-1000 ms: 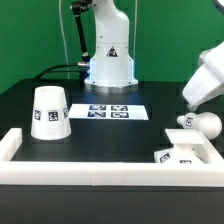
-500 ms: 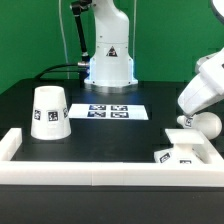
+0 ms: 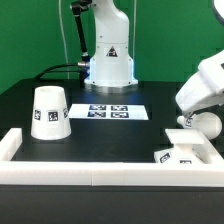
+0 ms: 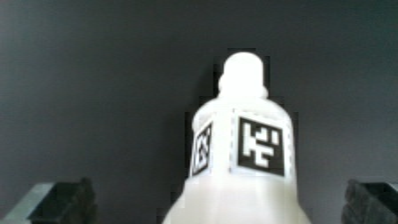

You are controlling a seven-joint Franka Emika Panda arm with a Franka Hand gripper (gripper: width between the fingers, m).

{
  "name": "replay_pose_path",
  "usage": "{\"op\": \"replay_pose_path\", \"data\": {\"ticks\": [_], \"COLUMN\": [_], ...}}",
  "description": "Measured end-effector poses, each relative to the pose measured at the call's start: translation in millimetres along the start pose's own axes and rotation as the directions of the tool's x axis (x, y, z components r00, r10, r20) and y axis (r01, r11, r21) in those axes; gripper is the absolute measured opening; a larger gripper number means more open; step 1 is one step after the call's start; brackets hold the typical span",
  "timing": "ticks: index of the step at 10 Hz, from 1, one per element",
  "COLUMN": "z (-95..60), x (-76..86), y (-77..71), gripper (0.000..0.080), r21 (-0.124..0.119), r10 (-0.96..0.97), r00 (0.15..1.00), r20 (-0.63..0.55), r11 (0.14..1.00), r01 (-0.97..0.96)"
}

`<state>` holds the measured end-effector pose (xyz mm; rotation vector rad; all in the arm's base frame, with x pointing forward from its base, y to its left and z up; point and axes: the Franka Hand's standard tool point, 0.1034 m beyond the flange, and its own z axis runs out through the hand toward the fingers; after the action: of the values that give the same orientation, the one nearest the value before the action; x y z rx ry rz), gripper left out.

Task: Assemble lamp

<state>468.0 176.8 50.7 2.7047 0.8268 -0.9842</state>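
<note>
The jaws stand spread wide. In the wrist view the two dark fingertips (image 4: 64, 203) sit on either side of the bulb (image 4: 246, 150), and a strip of dark bench (image 4: 107, 100) shows between each tip and the white body, so neither touches it. Two black-and-white tags and the rounded neck end are in view.

In the exterior view the arm (image 3: 203, 85) hangs low over the bulb (image 3: 207, 123), which lies on its side at the bench's (image 3: 120, 140) 3 o'clock. The base (image 3: 180, 155) rests near it, at 7 o'clock from it and just inside the front rail (image 3: 100, 172). The marker board (image 3: 110, 112) lies flat at mid-bench. The shade (image 3: 48, 110) stands upright, wide end down, at the bench's 9 o'clock, well apart from the other parts.
</note>
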Motion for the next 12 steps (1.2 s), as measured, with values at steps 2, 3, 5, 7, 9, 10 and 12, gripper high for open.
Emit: {"op": "replay_pose_path", "data": {"ticks": [2, 3, 5, 7, 9, 10, 12], "z": [0.7, 3.6, 5.5, 5.4, 10.8, 12.1, 20.3], "x": [0.5, -6.1, 0.6, 12.1, 19.1, 21.1, 28.6], "y": [-0.3, -4.4, -11.5, -13.6, -13.2, -13.5, -14.6], "gripper": [0.0698, 0.0698, 0.0698, 0.0698, 0.0698, 0.0698, 0.0698], "r21": [0.0, 0.004, 0.009, 0.006, 0.008, 0.007, 0.007], "r10": [0.0, 0.001, 0.006, 0.002, -0.002, -0.002, -0.006], "r00": [1.0, 0.998, 0.982, 0.986, 0.988, 0.99, 0.992], "r20": [-0.001, 0.064, 0.189, 0.169, 0.153, 0.144, 0.126], "r11": [1.0, 1.0, 1.0, 1.0, 1.0, 1.0, 1.0], "r01": [0.0, -0.001, -0.008, -0.003, 0.001, 0.001, 0.005]}}
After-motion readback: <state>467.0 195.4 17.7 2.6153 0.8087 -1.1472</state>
